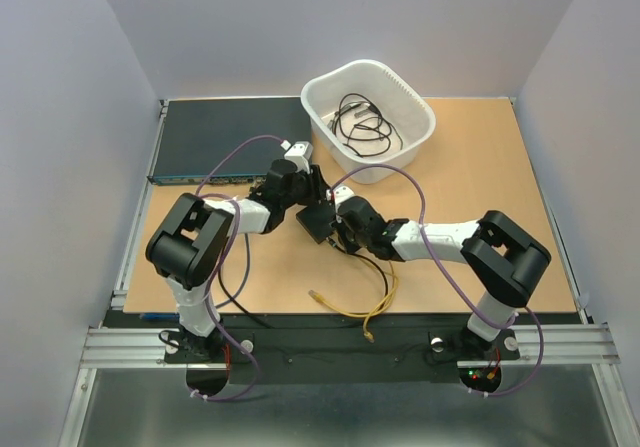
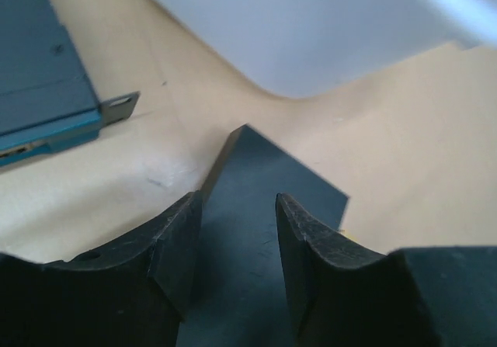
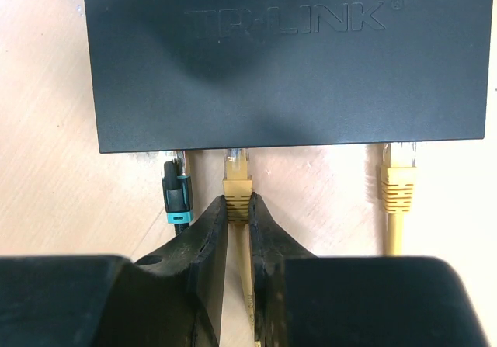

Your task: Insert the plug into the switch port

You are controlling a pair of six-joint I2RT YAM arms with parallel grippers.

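the right gripper was clamped on the ribbed boot of a yellow ethernet plug, with a finger pressed to each side of the boot. the plug's clear tip met the near edge of the black tp-link switch, about midway along it. the switch port behind it was hidden under that edge, so how deep the plug sat could not be told. just left of it, a black plug with a teal band sat at the same edge. well to the right was a second yellow plug.

the left gripper stood at the switch from the far side with its jaws parted, and the matte top filled the gap between them. whether the fingers pinched the switch could not be told. beyond it, a corner of the dark rack unit lay on the tan table.

from above, the switch lay mid-table between the two grippers. behind it stood a white basket holding black cables. a loose yellow cable lay toward the near edge.
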